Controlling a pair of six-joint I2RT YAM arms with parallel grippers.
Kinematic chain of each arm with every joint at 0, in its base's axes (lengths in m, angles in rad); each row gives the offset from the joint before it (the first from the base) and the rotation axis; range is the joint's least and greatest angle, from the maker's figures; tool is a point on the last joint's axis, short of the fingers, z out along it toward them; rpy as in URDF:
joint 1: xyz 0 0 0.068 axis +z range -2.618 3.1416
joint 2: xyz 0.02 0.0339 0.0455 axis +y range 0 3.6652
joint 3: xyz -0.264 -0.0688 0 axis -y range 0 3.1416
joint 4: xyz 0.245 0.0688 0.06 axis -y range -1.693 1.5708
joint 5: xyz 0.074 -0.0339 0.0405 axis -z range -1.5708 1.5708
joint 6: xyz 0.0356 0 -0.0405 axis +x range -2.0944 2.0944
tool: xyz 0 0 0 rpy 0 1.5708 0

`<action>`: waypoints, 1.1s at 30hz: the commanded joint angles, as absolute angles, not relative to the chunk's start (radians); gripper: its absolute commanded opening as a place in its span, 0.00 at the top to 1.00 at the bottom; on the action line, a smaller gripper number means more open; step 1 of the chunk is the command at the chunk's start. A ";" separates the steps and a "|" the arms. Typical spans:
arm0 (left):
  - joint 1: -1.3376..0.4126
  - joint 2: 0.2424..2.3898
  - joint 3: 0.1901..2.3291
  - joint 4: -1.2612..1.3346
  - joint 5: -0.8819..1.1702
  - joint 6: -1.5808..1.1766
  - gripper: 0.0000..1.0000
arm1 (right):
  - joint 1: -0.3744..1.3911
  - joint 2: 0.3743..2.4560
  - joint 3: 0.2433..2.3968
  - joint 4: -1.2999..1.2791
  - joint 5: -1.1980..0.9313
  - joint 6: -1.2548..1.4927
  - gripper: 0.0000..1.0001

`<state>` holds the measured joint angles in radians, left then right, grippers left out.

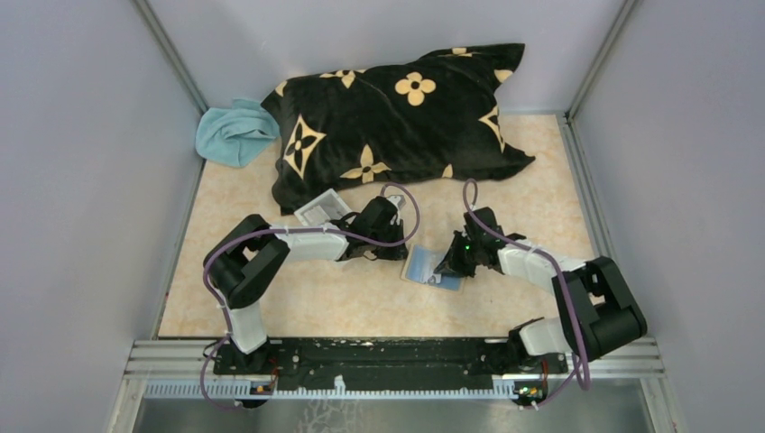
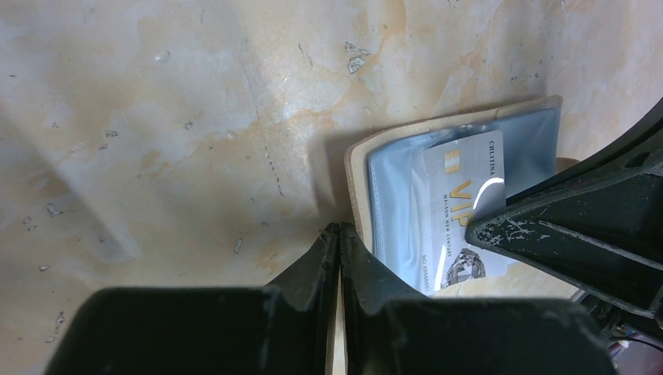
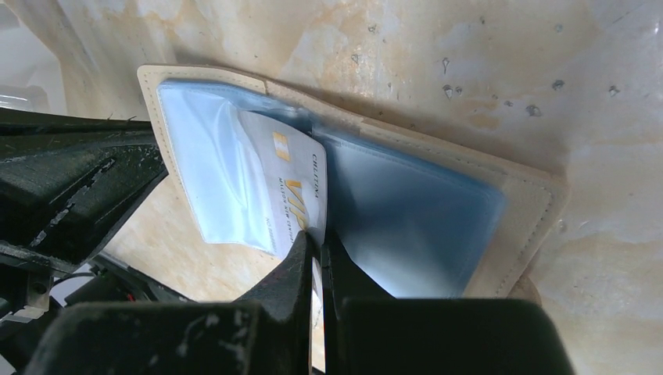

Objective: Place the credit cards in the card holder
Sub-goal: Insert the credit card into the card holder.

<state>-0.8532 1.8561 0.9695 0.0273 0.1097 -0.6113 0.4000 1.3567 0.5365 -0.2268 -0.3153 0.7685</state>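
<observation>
- Mid-insertion here: the right gripper (image 3: 317, 254) is pinched tight on the near edge of a card (image 3: 293, 168), whose far end sits under the clear sleeve of a pocket.
- The left gripper (image 2: 338, 250) has its jaws almost together, clamped on the tan edge of the card holder (image 2: 356, 168) and steadying it.
- The card holder lies open and flat on the table (image 2: 156, 117), between the two arms in the overhead view.
- Next move, by my read: slide the card deeper along the slot, kept flat and straight, while the left grip stops the holder skidting.
- The card is pale silver with gold "VIP" lettering; the holder has a tan stitched rim and grey-blue glossy pockets.
- I can't see any other loose cards.
</observation>
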 commanded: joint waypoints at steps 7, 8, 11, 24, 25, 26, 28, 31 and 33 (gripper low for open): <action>-0.876 1.970 0.869 -0.232 0.067 -0.571 0.89 | 0.411 1.260 0.535 -0.428 -0.196 0.741 1.00; -0.876 1.969 0.869 -0.232 0.069 -0.571 0.89 | 0.411 1.252 0.536 -0.437 -0.185 0.741 1.00; -0.877 1.967 0.872 -0.232 0.071 -0.569 0.89 | 0.411 1.245 0.541 -0.442 -0.176 0.742 1.00; -0.882 1.974 0.877 -0.230 0.088 -0.551 0.90 | 0.411 1.362 0.578 -0.357 -0.212 0.731 1.00; -0.884 1.974 0.877 -0.230 0.089 -0.550 0.90 | 0.411 1.369 0.582 -0.353 -0.213 0.730 1.00; -0.884 1.974 0.877 -0.230 0.089 -0.549 0.90 | 0.411 1.375 0.585 -0.348 -0.211 0.729 1.00; -0.886 1.974 0.876 -0.229 0.090 -0.548 0.90 | 0.411 1.382 0.592 -0.346 -0.206 0.727 1.00; -0.887 1.976 0.875 -0.229 0.092 -0.547 0.90 | 0.411 1.387 0.601 -0.346 -0.201 0.725 1.00; -0.891 1.975 0.873 -0.226 0.095 -0.546 0.90 | 0.411 1.388 0.600 -0.342 -0.198 0.728 1.00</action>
<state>-0.8555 1.8561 0.9630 0.0395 0.1135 -0.6037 0.4038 1.3582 0.5900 -0.3454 -0.2699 0.7486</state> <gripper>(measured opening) 0.103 0.007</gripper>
